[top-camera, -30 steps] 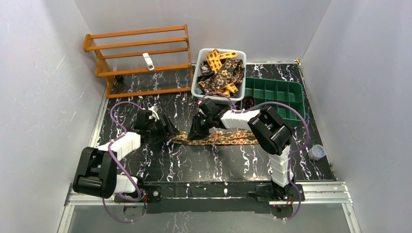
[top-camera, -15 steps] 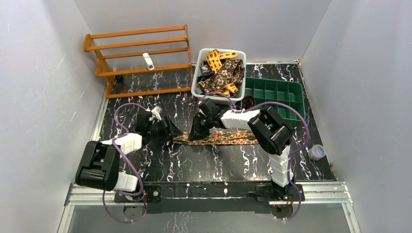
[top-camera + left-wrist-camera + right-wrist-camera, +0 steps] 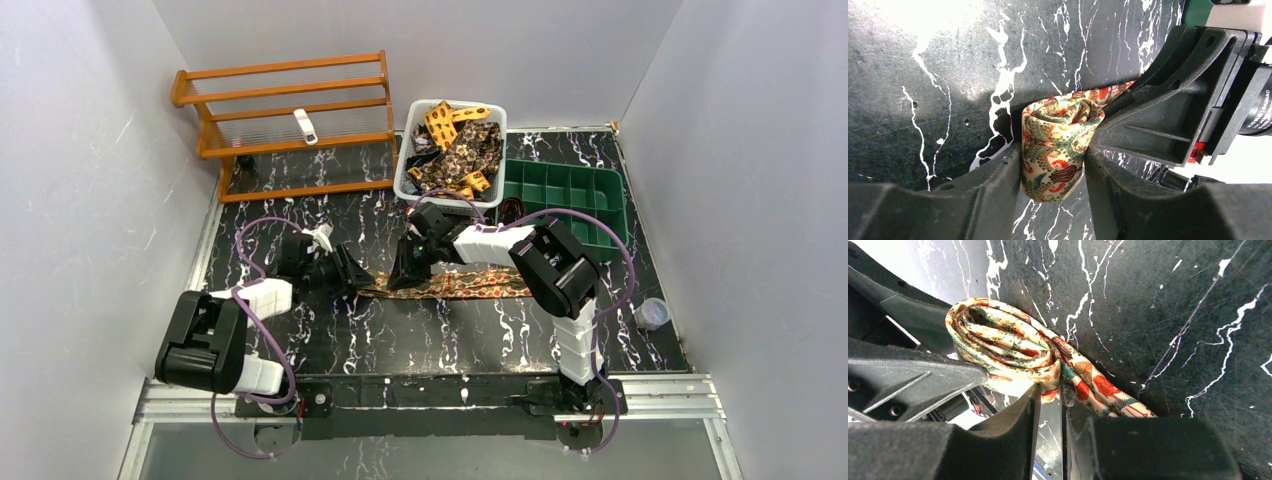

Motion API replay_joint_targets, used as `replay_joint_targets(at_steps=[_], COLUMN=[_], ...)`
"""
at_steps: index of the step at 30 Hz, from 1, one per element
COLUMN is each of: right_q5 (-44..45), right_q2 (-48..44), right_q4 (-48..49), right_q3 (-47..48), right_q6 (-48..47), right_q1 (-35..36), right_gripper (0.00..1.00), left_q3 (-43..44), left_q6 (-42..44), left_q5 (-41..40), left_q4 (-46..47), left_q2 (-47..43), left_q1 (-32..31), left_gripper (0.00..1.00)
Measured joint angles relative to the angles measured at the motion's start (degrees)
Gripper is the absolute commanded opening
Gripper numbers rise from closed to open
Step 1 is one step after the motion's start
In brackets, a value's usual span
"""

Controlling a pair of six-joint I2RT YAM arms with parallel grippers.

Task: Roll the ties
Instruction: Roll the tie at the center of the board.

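Observation:
One tie (image 3: 470, 284), red-orange and green print on cream, lies along the middle of the black marble table (image 3: 430, 340). Its left end is wound into a small coil (image 3: 1055, 145). My left gripper (image 3: 1053, 151) has a finger on each side of that coil, closing on it. In the top view the left gripper (image 3: 352, 275) sits at the tie's left end. My right gripper (image 3: 403, 272) is just to the right of it. In the right wrist view the right gripper (image 3: 1050, 392) stands nearly closed, pinching the tie's edge where the flat strip (image 3: 1098, 390) leaves the coil (image 3: 998, 347).
A white basket (image 3: 404, 180) heaped with more ties stands at the back. A green compartment tray (image 3: 600, 190) is to its right and a wooden rack (image 3: 290, 110) at the back left. A small plastic cup (image 3: 650, 313) sits by the right edge.
My left gripper has slid right to the tie's coiled end and narrowed onto it. The right gripper has barely moved.

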Motion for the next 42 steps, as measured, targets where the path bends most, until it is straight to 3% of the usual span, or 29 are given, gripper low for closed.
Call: replay_joint_targets(at_steps=[5, 10, 16, 31, 42], right_q5=[-0.35, -1.22, 2.05, 12.20, 7.15], right_q2=[0.07, 0.04, -2.54, -2.38, -2.45], right_q4=[-0.24, -1.27, -3.93, -10.03, -5.51], right_q3=[0.07, 1.05, 1.88, 3.32, 0.76], right_q6=[0.00, -0.09, -1.81, -7.34, -5.25], right_q1=[-0.22, -0.33, -0.33, -0.63, -0.85], right_gripper=[0.30, 0.40, 0.38, 0.31, 0.34], left_q3=[0.87, 2.73, 5.55, 18.43, 29.88], left_q6=[1.09, 2.54, 5.03, 6.56, 8.55], left_q5=[-0.22, -1.33, -5.86, -34.12, -53.40], left_q4=[-1.09, -3.06, -9.11, -28.48, -38.91], left_q2=[0.85, 1.27, -1.38, -2.80, 3.78], left_q1=[0.00, -0.02, -0.83, -15.91, -27.71], left_gripper=[0.30, 0.27, 0.27, 0.25, 0.24])
